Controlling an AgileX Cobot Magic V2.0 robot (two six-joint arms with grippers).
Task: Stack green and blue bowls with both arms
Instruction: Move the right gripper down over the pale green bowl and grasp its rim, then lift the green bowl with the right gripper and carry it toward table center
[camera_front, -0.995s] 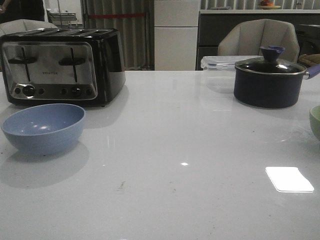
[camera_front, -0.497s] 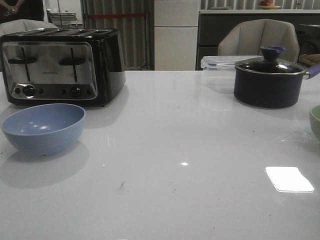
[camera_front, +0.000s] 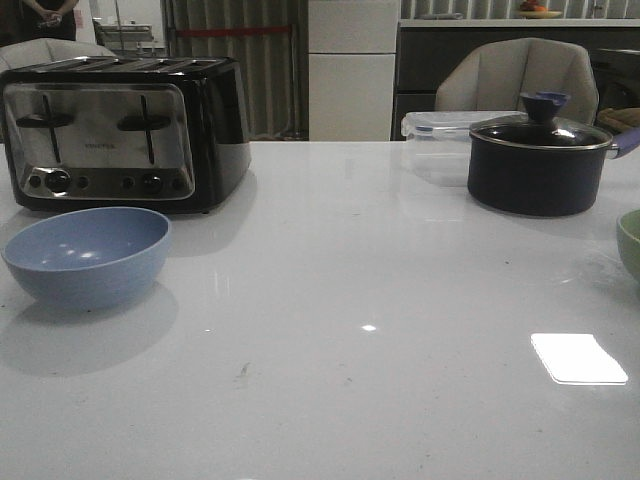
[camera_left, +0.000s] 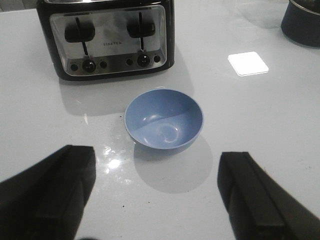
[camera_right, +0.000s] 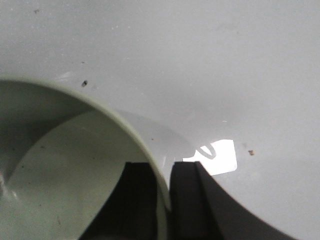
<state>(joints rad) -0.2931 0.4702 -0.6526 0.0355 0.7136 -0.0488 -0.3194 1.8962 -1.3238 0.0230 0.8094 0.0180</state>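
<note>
Green bowl (camera_right: 75, 165) at table (camera_front: 380, 260) right edge, rim pinched by right gripper (camera_right: 162, 200): lift level. Left gripper (camera_left: 155, 195) spread wide, short of blue bowl (camera_left: 164, 119).

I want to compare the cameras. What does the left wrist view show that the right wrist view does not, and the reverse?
Only the left wrist view shows the blue bowl, the toaster behind it, a dark pot at the edge, and the left pincer wide open, touching nothing. Only the right wrist view shows the green bowl, with the right pincer closed on its rim, one finger inside, one outside. Both show the white table.
</note>
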